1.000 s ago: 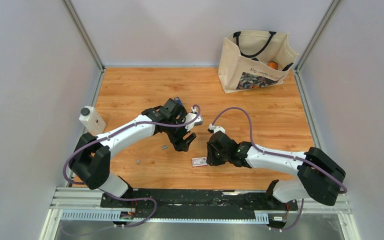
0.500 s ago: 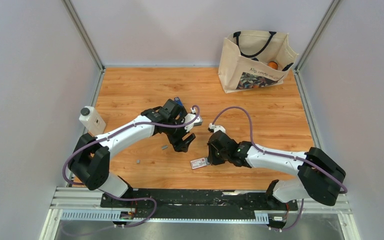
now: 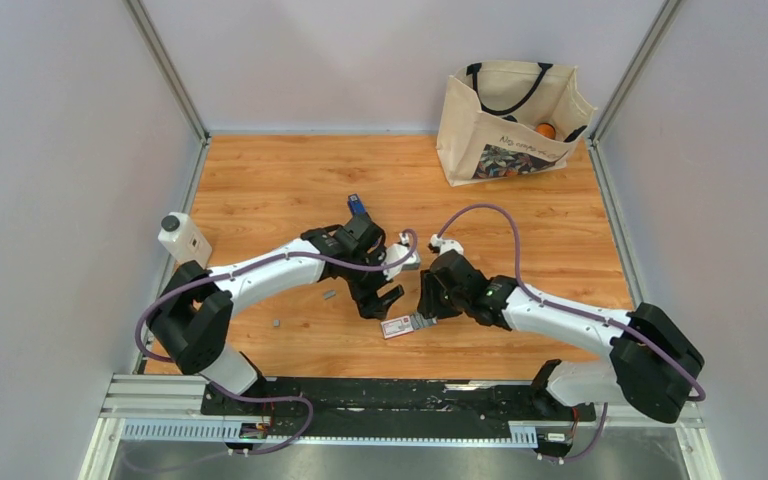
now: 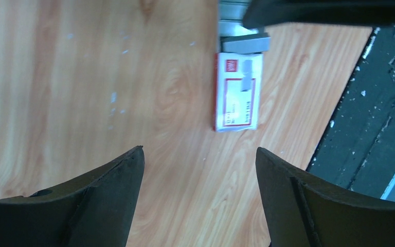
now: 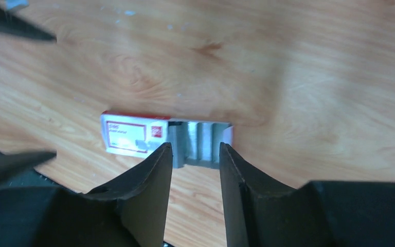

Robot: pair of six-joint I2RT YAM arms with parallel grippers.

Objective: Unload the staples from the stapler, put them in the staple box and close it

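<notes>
Nearest the arm bases, a red-and-white carton [image 3: 397, 326] lies flat on the tabletop [image 3: 260, 180], w/ a grey block [image 5: 200, 141] poking out of one end. Right gripper [image 5: 195, 149] hangs just over that end, jaws part open, nothing pinched btwn them. Left gripper [image 4: 199, 152] hovers close by, jaws wide, empty. A bit further back, left of the grippers, two tiny grey staples [image 3: 329, 295] lie loose on the wood, well apart from each other. Further still, the stapler [image 3: 358, 206] lies on the tabletop beyond the left arm's wrist, clear of both grippers; too small to tell if it's open or what's inside. At the far edge stands a tote bag [image 3: 505, 115]. Judgement: some staples look to be out already, so prob. well along. What's left, as far as I can tell, is making sure the stapler is empty & dealing w/ the loose strips, but can't confirm either
</notes>
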